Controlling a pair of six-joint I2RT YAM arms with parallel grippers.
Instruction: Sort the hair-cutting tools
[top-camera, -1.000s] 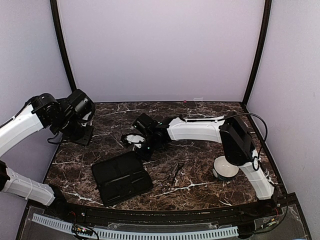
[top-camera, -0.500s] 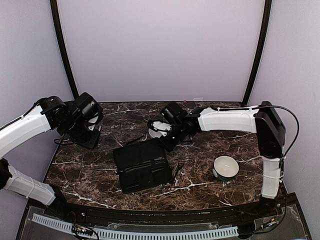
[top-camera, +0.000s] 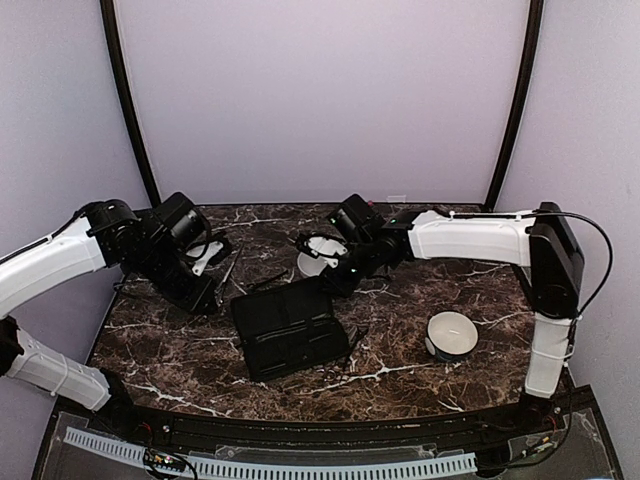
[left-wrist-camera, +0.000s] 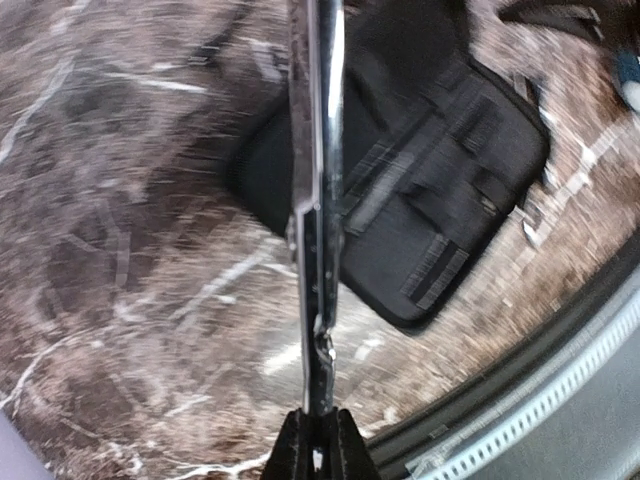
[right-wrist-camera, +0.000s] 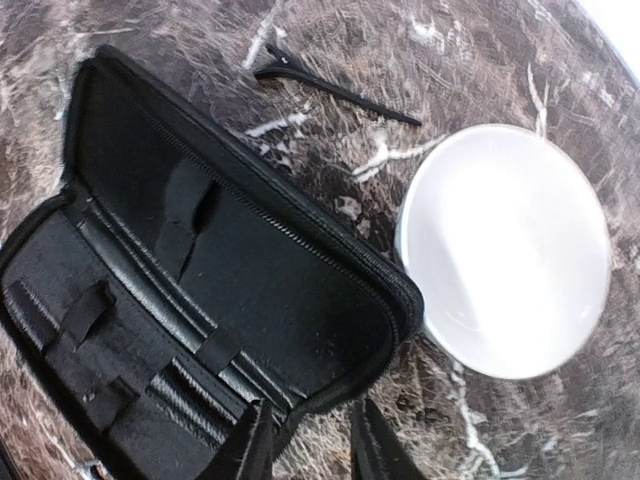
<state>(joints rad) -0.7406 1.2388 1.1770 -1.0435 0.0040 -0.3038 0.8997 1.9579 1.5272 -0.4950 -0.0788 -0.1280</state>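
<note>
My left gripper (left-wrist-camera: 318, 425) is shut on one end of a slim silver hair-cutting tool (left-wrist-camera: 316, 180), seen edge-on and pointing away over the marble. From above, that left gripper (top-camera: 214, 263) hangs left of the open black case (top-camera: 290, 325). My right gripper (right-wrist-camera: 312, 425) is open, its jaws straddling the zipped rim of the case (right-wrist-camera: 200, 290) without pinching it. In the top view the right gripper (top-camera: 336, 284) is at the case's far right corner. A black clip (right-wrist-camera: 330, 88) lies beyond the case. More thin tools (top-camera: 352, 340) lie by the case's right side.
One white bowl (top-camera: 318, 258) stands just behind the case, touching its corner in the right wrist view (right-wrist-camera: 505, 250). A second white bowl (top-camera: 452, 335) stands at the right front. The table's black front rim (left-wrist-camera: 520, 370) runs near the left gripper.
The case has shifted to the right with the right arm. The right jaws have opened off the case rim. My left arm has swung toward the case with the silver tool.
</note>
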